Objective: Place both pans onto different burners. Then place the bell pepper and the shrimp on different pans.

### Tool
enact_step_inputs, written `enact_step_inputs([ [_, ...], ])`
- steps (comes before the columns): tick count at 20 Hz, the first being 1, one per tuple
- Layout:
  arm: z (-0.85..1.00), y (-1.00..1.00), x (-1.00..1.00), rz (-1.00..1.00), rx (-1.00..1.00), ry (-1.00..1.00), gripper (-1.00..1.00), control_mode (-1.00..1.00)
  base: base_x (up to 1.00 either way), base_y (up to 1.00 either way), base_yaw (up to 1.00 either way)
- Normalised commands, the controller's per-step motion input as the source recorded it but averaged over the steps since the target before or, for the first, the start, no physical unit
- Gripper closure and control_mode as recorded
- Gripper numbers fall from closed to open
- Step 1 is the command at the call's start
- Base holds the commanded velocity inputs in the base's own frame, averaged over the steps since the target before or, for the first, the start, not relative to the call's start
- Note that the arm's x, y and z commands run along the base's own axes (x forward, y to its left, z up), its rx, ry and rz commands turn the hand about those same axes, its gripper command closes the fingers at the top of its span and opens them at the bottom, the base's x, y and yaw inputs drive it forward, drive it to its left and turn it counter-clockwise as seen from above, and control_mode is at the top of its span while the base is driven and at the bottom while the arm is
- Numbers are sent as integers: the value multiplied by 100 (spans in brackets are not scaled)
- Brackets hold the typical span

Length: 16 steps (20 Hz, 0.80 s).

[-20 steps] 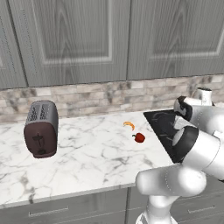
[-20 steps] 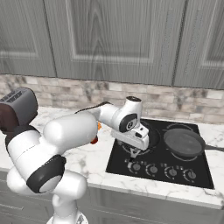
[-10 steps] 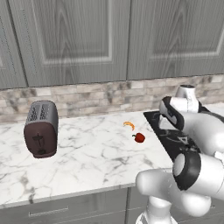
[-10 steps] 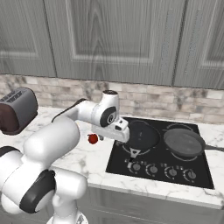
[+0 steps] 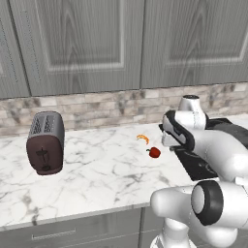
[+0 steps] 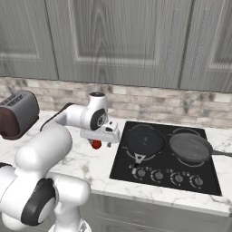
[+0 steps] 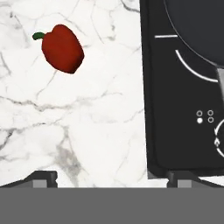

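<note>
We see the bell pepper (image 7: 63, 48) lying on its side on the white marble bench (image 5: 97, 179), its green stem aimed toward the upper left of the hand view and its long axis running on a slant from there down to the lower right. In the left base view it sits just right of the shrimp (image 5: 143, 139), the two close but apart; the shrimp is a small orange crescent, a little nearer the brick backsplash (image 5: 97, 109).

The gripper (image 7: 113, 177) hangs above the bench beside the left edge of the cooktop (image 6: 208, 181), its jaws spread wide and holding nothing — one fingertip over marble, the other over the black glass. The pepper lies off to one side of the gripper, not between its fingertips.

Both pans are on the cooktop. The black pan (image 6: 145, 139) covers the rear left burner with its handle pointing toward the knobs (image 6: 165, 174) at the front edge; the dark grey pan (image 6: 190, 147) sits to its right, handle reaching out toward the right edge. An arc of a burner ring (image 7: 192, 70) shows from under the black pan in the hand view.

Around the pepper the marble is open on every side — the cooktop's edge is the nearest border. A toaster (image 5: 46, 143) stands well apart at the far left of the bench, and grey cabinets (image 5: 121, 43) hang above.
</note>
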Motion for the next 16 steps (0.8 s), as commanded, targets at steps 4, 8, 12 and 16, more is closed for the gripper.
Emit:
enact_step_inputs([
  [4, 0, 45, 14, 18, 0, 0, -100, -100, 0, 0, 0],
  [8, 0, 26, 31, 15, 0, 0, -100, -100, 0, 0, 0],
  [12, 0, 8, 42, 7, 0, 0, -100, -100, 0, 0, 0],
  [16, 0, 4, 33, 6, 0, 0, -100, -100, 0, 0, 0],
])
